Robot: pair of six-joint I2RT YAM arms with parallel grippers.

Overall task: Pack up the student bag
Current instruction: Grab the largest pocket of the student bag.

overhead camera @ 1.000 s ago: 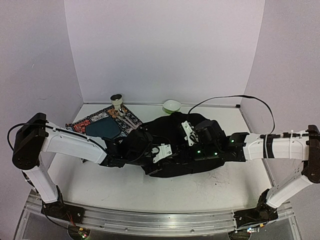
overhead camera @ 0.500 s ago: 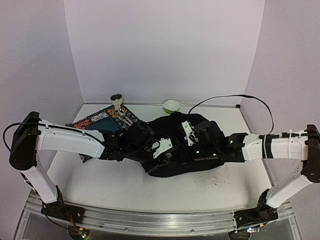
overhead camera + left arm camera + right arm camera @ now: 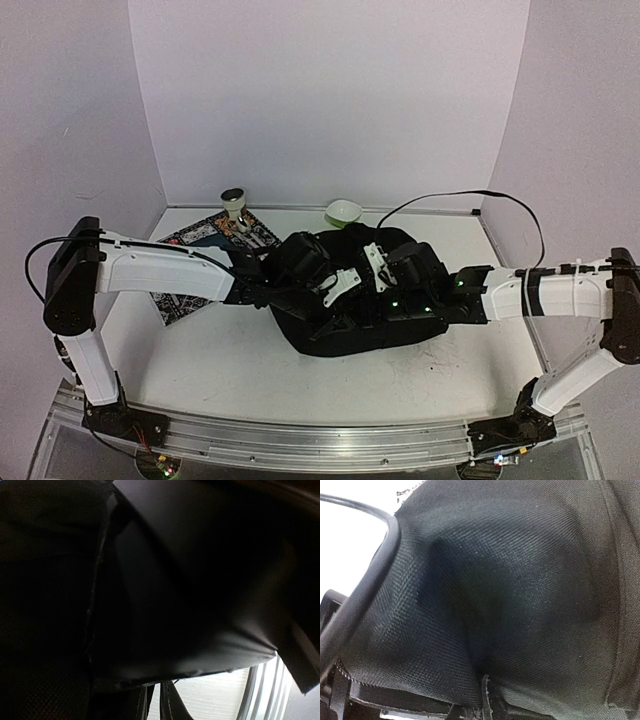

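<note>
Left claw (image 3: 338,288) is sunk in folds of large black soft fabric backpack (image 3: 345,338), jaws hidden, so can't tell if wide or narrow. Right claw (image 3: 377,268) is pressed on backpack's top from the opp. side, jaws hidden too, can't tell. Both wrist cams show mostly black cloth up close. Backpack lies mid white table (image 3: 200,370), btwn the 2 arms. Behind backpack: pale green bowl (image 3: 343,211). Just beside backpack's back-left: patterned mat (image 3: 255,233), w/ small metal cup (image 3: 233,198) beyond it.

White table (image 3: 420,375): student bag (image 3: 345,338) centre, patterned mat (image 3: 256,231) left, bowl (image 3: 343,211) behind, possibly touching.
</note>
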